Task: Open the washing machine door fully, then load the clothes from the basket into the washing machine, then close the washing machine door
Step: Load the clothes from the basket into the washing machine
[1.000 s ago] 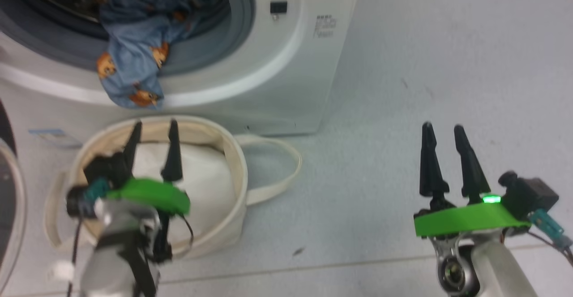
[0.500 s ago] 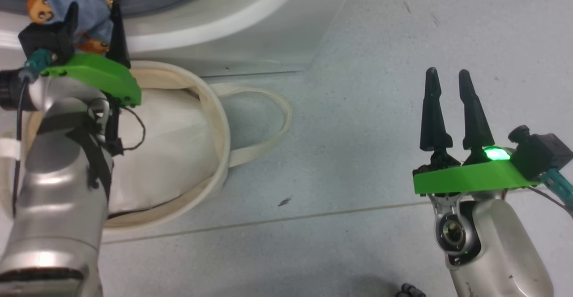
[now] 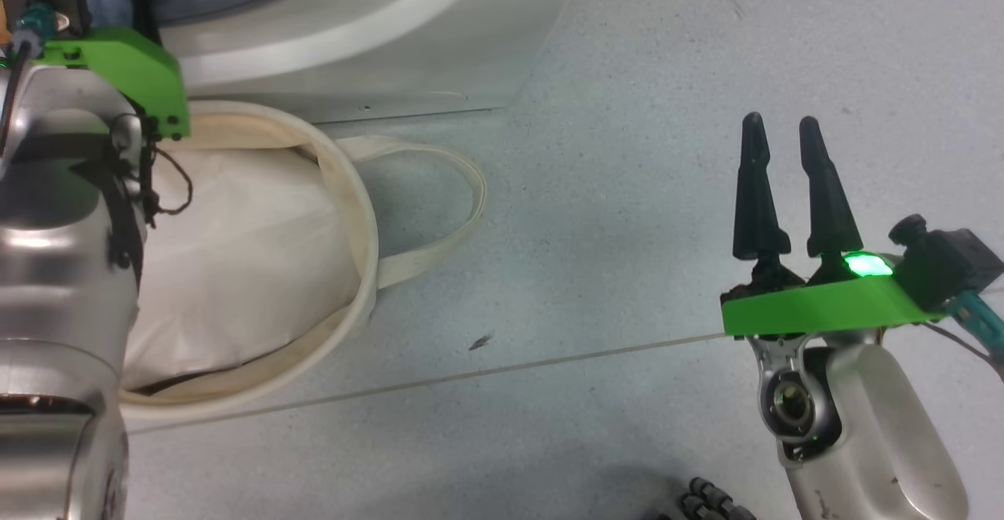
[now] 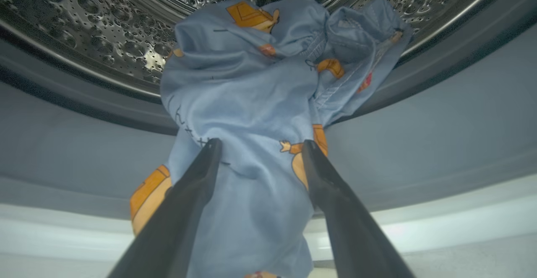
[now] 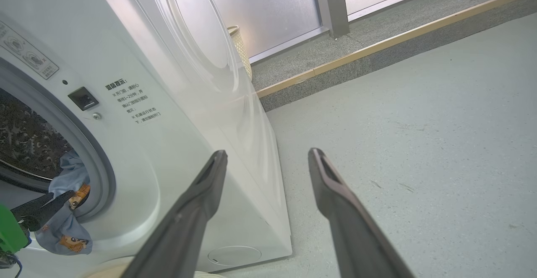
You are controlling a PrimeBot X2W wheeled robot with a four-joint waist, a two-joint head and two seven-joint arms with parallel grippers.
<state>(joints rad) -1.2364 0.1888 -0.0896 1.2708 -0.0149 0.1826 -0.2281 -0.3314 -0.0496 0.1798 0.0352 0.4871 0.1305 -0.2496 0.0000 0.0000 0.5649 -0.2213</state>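
Left gripper (image 4: 258, 144) is spread wide at the drum mouth of the washing machine (image 5: 138, 152), while the right gripper (image 3: 780, 120) hangs equally wide, holding nothing, over the floor (image 3: 627, 190) off the machine's front right corner. The basket (image 3: 357, 214) sits on the floor just before the machine, empty. The clothes (image 4: 251, 93), blue printed cloth, spill from the drum over its grey lip, between the left gripper's jaws.

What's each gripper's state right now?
Left gripper: open, fingers either side of the clothes hanging from the washing machine mouth, not clamped.
Right gripper: open, holding nothing.
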